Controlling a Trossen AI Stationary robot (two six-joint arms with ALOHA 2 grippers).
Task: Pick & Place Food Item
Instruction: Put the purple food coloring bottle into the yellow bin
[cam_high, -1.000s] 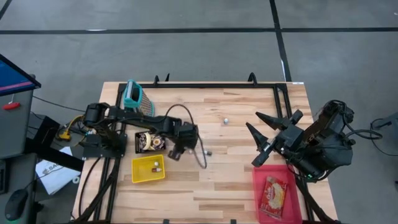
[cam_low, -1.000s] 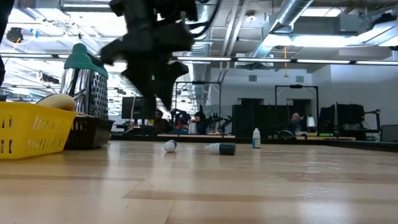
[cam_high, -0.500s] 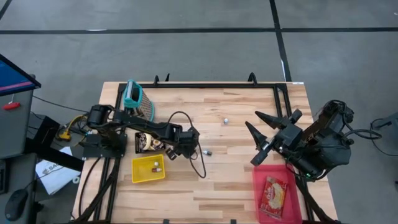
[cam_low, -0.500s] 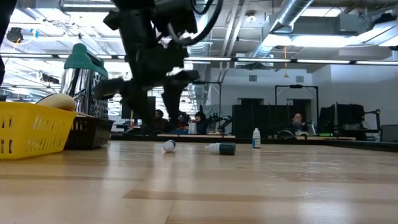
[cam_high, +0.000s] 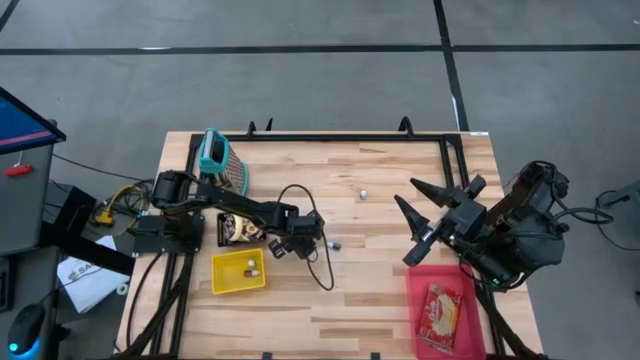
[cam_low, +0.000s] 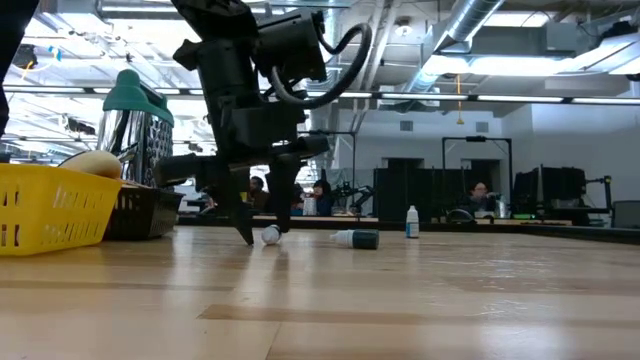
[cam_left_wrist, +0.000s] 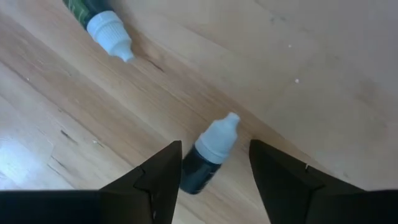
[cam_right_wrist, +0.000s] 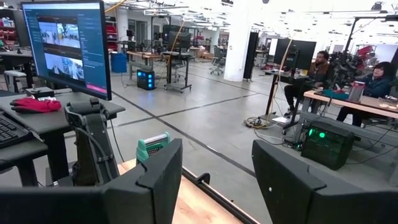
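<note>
A small bottle (cam_left_wrist: 208, 158) with a dark body and a white cap lies on its side on the wooden table. My left gripper (cam_left_wrist: 214, 145) points steeply down over it, open, with one finger on either side of the bottle and its tips close to the tabletop (cam_low: 265, 232). A second small bottle (cam_left_wrist: 102, 25), green with a white cap, lies a little farther off (cam_high: 333, 243). My right gripper (cam_high: 408, 200) is held high at the table's right side, level and open, with nothing between its fingers (cam_right_wrist: 214, 180).
A yellow basket (cam_high: 238, 272) and a dark basket (cam_high: 238, 228) stand to the left of my left gripper, with a teal-handled grater (cam_high: 220, 160) behind them. A red tray (cam_high: 445, 312) holding a packet sits at the near right. A third small bottle (cam_high: 365, 193) stands toward the far side.
My left gripper has come down from well above the table until its fingertips are near the tabletop around the small bottle. It has also rolled about the line along which it points. The bottles have stayed where they were.
</note>
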